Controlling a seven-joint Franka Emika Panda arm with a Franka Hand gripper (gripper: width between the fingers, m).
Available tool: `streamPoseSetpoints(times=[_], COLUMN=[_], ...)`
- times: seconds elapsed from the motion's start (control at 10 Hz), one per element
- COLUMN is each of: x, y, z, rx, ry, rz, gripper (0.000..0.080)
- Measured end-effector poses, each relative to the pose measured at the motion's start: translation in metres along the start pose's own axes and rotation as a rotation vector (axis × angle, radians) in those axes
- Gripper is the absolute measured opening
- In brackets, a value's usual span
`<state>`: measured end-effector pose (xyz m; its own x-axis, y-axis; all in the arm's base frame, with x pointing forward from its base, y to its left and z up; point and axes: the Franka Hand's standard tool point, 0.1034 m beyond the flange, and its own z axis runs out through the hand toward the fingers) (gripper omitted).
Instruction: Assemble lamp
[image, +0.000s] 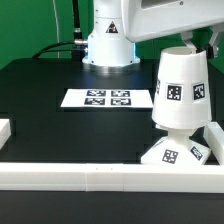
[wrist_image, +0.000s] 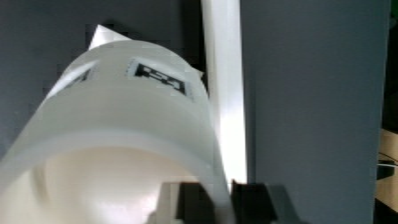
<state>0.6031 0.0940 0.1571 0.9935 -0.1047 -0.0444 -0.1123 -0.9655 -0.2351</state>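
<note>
The white cone-shaped shade (image: 180, 88) with square tags stands upright at the exterior view's right, narrow end up, right over the tagged lamp base (image: 166, 153). I cannot tell whether they touch. My gripper (image: 198, 45) comes down from above at the shade's top rim and is shut on the shade's wall. In the wrist view the shade (wrist_image: 125, 120) fills much of the left half, and my gripper (wrist_image: 217, 205) has white plastic pinched between the dark fingers (wrist_image: 185, 205). The bulb is hidden or out of view.
The marker board (image: 107, 98) lies flat in the middle of the black table. A long white border rail (image: 100, 176) runs along the near edge, with a piece at the exterior view's left (image: 4, 130). The robot's pedestal (image: 108, 45) stands behind. A bright rail strip (wrist_image: 221, 70) shows beside the shade.
</note>
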Motion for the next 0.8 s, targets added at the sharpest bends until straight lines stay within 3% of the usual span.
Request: streamPoseSetpoints(times=[0.2, 0.3, 0.4, 0.5, 0.6, 0.7, 0.8], x=[0.000, 0.000, 0.000, 0.000, -0.002, -0.007, -0.012], y=[0.000, 0.000, 0.000, 0.000, 0.002, 0.005, 0.004], z=[0.001, 0.001, -0.001, -0.003, -0.006, -0.011, -0.020], rx=[0.000, 0.000, 0.001, 0.000, -0.001, -0.004, -0.007], ry=[-0.002, -0.001, 0.002, 0.002, 0.002, -0.008, -0.002], rz=[0.001, 0.001, 0.000, 0.001, 0.003, 0.007, 0.031], gripper=[0.0045, 0.0140, 0.0326, 0.0326, 0.0510, 0.0630, 0.0630])
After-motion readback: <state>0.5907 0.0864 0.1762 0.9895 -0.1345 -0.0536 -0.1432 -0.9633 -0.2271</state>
